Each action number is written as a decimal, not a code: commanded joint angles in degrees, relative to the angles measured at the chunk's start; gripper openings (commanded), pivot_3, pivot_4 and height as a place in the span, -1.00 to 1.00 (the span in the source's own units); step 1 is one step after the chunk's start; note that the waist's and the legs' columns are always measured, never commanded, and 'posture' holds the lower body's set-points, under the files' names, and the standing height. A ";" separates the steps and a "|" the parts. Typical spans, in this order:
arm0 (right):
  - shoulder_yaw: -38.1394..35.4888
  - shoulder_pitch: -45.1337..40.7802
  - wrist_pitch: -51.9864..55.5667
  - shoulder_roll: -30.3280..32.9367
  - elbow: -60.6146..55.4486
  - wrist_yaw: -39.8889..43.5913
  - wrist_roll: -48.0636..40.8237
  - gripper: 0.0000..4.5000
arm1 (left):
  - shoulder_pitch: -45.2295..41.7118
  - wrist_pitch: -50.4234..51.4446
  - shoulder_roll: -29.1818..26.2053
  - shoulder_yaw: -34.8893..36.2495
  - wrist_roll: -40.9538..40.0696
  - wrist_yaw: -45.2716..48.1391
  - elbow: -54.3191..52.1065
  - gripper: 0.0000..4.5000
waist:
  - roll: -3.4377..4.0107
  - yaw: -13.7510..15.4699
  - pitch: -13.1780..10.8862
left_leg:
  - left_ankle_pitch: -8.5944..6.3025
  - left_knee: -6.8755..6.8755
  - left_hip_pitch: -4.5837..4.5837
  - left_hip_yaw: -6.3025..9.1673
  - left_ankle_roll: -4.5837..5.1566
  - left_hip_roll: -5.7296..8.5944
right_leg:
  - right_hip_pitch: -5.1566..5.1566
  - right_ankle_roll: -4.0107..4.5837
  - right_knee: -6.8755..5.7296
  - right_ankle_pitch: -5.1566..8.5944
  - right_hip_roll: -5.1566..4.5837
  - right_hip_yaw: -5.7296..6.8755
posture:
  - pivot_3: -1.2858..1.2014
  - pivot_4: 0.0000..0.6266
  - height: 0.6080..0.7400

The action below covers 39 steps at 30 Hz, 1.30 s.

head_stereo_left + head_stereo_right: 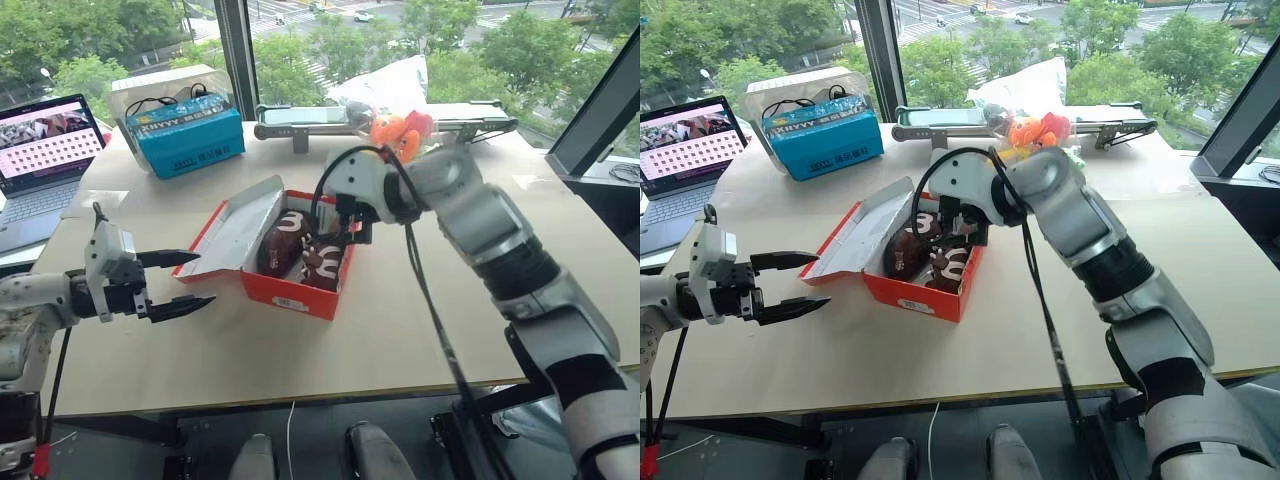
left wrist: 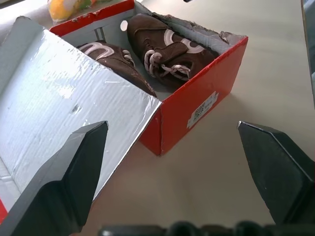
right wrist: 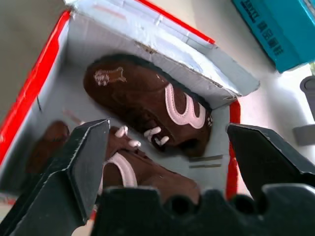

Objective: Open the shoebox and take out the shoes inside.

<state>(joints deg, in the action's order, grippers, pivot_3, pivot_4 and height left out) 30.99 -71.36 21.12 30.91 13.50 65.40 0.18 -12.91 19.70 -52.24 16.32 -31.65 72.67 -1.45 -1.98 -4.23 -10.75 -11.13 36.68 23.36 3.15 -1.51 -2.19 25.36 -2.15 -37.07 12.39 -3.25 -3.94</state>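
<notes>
I see the shoebox (image 1: 300, 290) at frame centre on the surface (image 1: 420, 330), lid flung open leftward. My right claw (image 1: 345, 232) hangs over it, fingers spread, covering part of the shoes (image 1: 300, 250) inside. My left claw (image 1: 185, 283) waits lower left, also spread, just beside the lid and not touching it.

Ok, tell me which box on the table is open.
The red shoebox: its lid is swung back and both brown shoes show inside. The blue box behind it is closed.
</notes>
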 commanded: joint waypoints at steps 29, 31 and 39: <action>6.70 -9.46 -40.01 -6.87 17.62 15.90 20.68 0.99 | -2.37 1.99 0.72 -1.92 -1.23 0.23 -1.96 1.00 | 0.03 0.12 -0.03 | 0.00 0.00 -0.07 0.03 -0.01 0.01 | -0.05 0.24 -0.08 -0.15 0.01 0.00 | 0.03 -0.52 0.62; 7.82 -8.31 -41.81 -6.90 18.68 13.33 22.99 0.99 | -2.23 2.10 0.85 -1.94 -1.37 0.13 -2.27 1.00 | 0.03 0.21 -0.03 | 0.00 0.00 -0.07 0.03 -0.01 0.02 | -0.05 0.26 -0.07 -0.16 0.01 0.00 | 0.03 -0.52 0.62; 10.00 -3.36 -44.99 -8.13 18.59 11.81 26.52 0.99 | -1.53 2.59 0.82 -1.30 -1.64 -0.33 -3.31 1.00 | 0.01 0.14 -0.01 | 0.01 0.00 -0.15 0.03 -0.01 0.01 | -0.12 0.29 -0.08 -0.17 0.01 0.00 | 0.03 -0.52 0.62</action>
<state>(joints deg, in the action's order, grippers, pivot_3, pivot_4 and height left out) 39.80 -76.24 -22.14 22.96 32.91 76.78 25.85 -14.63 22.14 -51.26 13.76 -31.86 72.58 -2.97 -1.97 -4.09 -10.76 -11.13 36.69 23.19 3.18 -1.52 -2.18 25.21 -1.87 -37.14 12.22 -3.24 -3.94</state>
